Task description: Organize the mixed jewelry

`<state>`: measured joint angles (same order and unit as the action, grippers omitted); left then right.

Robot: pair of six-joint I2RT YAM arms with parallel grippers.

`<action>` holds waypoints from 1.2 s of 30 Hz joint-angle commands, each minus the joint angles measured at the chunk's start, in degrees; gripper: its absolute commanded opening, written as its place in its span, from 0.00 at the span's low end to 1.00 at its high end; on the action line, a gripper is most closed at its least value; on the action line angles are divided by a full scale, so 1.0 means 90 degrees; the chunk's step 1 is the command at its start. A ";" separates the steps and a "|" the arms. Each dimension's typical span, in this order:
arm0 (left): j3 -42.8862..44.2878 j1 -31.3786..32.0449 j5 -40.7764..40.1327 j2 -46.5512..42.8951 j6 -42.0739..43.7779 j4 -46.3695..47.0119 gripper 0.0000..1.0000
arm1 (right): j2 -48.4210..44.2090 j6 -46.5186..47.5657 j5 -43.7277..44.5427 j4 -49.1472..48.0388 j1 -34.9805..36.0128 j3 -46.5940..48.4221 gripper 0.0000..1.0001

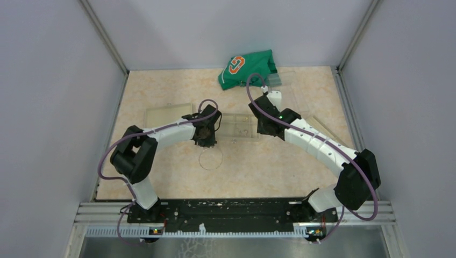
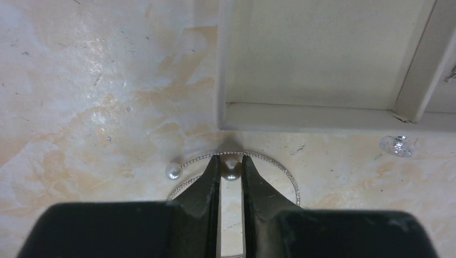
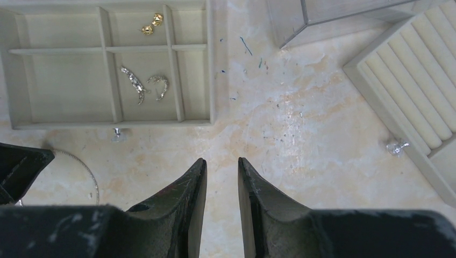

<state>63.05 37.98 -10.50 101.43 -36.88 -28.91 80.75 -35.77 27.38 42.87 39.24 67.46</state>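
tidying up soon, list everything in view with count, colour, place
pale divided plastic tray: 1, cream, centre
cream ring-slot tray: 1, cream, right
thin silvery chain hoop: 1, silver, on the table before the divided tray
round white pearl beads: 2, white, one beside the hoop, one in the left tool
small clear crystal pieces: 2, clear, one by each tray
small gold earrings: 2, gold, divided tray's far compartment
curved silver earrings: 2, silver, next compartment nearer
green cloth with orange logo: 1, green, far edge
clear plastic box: 1, clear, by the cloth
left tool: 1, black, shut on a pearl
right tool: 1, black, open, empty
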 commanded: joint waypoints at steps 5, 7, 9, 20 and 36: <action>0.0314 0.0068 -0.0269 -0.0361 -0.0173 -0.0462 0.00 | -0.0178 -0.0010 0.0124 -0.0162 -0.0039 0.0056 0.28; 0.0368 0.0069 -0.0415 -0.0546 -0.0095 -0.0636 0.00 | -0.0171 -0.0010 0.0122 -0.0182 -0.0038 0.0063 0.28; 0.0433 0.0058 -0.0550 -0.0732 -0.0036 -0.0865 0.00 | -0.0155 -0.0014 0.0123 -0.0191 -0.0040 0.0057 0.28; 0.0976 -0.0569 -0.0633 -0.1629 0.0400 -0.1669 0.00 | -0.0069 0.0036 0.0074 -0.0283 -0.0035 0.0110 0.27; 0.1316 -0.1508 0.0344 -0.1563 0.0930 -0.1850 0.19 | 0.0077 0.0061 0.0049 -0.0254 -0.0034 0.0161 0.27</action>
<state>79.68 21.32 -12.78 87.90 -29.17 -45.43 81.49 -35.48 27.14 42.41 39.24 67.48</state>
